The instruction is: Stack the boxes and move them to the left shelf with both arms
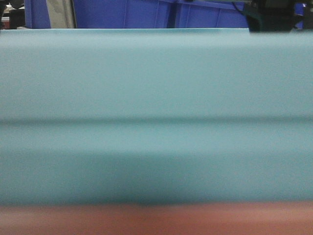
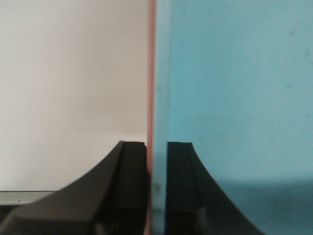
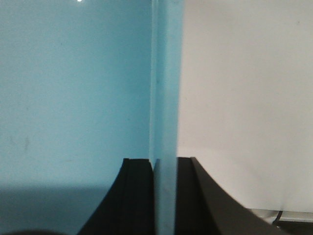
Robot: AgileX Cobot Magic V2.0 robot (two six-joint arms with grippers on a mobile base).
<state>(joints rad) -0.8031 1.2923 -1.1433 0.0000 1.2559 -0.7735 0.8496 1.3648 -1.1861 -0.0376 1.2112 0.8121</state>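
Observation:
The light blue box (image 1: 156, 98) fills almost the whole front view, very close to the camera. It sits nested in the salmon pink box (image 1: 156, 220), which shows only as a band under it. In the left wrist view my left gripper (image 2: 156, 147) is shut on the stacked walls, the thin pink edge (image 2: 151, 73) lying against the blue wall (image 2: 234, 73). In the right wrist view my right gripper (image 3: 165, 161) is shut on the blue box's opposite wall (image 3: 166, 73). The left shelf is out of view.
Dark blue storage bins (image 1: 146, 13) stand behind the boxes along the top of the front view. A dark blurred object (image 1: 274, 17) sits at the top right. Pale plain surface (image 2: 73, 73) lies beyond the boxes in both wrist views.

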